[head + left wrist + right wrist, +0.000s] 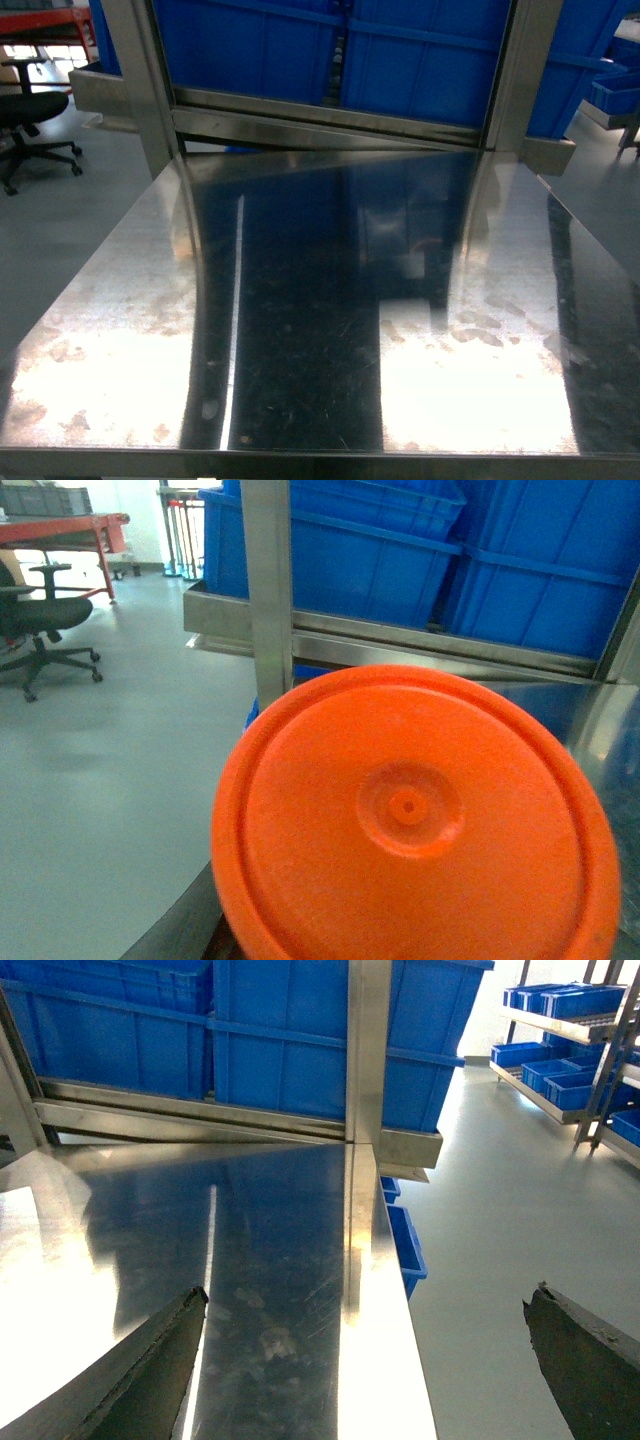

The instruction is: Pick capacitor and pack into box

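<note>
Our right hand is hanging with its two dark fingers spread wide apart, gripping nothing. It is floating over the near right edge of the shiny steel bench. We are not seeing our left hand at all; its camera is filled by the round orange capacitor, and that hand is closed on it. Past the bench, the blue bins are sitting on a shelf. We are not seeing the pink box anywhere, so we cannot yet say which way it lies or which hand is nearer.
</note>
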You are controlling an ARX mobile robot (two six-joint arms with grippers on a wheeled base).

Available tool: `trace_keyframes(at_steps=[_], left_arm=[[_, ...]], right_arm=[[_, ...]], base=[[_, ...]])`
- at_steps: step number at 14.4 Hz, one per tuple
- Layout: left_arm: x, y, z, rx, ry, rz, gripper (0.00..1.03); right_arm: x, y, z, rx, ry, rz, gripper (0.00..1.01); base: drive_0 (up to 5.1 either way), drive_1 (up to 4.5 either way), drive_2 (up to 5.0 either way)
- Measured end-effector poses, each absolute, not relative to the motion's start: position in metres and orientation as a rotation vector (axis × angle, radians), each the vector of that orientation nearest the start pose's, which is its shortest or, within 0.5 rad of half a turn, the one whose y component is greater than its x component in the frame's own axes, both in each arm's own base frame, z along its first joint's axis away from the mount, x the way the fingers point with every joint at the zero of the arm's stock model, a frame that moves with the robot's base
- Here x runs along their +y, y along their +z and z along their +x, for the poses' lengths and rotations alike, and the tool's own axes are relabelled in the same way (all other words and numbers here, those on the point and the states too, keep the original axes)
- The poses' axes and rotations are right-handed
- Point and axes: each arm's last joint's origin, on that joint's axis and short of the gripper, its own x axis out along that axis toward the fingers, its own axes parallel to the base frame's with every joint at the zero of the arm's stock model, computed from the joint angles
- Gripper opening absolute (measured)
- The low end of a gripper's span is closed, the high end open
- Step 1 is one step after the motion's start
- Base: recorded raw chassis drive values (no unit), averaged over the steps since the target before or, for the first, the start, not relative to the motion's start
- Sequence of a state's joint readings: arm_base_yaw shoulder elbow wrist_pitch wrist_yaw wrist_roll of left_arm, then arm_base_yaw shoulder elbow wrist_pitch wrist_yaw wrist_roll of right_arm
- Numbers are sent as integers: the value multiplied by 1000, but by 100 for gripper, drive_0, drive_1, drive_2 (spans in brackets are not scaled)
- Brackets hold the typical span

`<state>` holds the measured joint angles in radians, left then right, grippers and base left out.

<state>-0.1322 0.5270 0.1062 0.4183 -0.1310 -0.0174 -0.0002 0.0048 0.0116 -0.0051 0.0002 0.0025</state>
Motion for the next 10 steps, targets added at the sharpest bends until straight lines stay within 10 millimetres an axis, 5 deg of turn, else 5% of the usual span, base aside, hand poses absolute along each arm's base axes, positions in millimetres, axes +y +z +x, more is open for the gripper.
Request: trace_keyframes(at_steps=[4,10], left_arm=[[1,179,125,10,26,-18,45],[0,171,115,-10,-2,-15,44]], right_arm=[[0,167,97,-2,-1,2,98],[0,167,97,-2,0,2,98]], base=[[0,0,0],[0,0,0]])
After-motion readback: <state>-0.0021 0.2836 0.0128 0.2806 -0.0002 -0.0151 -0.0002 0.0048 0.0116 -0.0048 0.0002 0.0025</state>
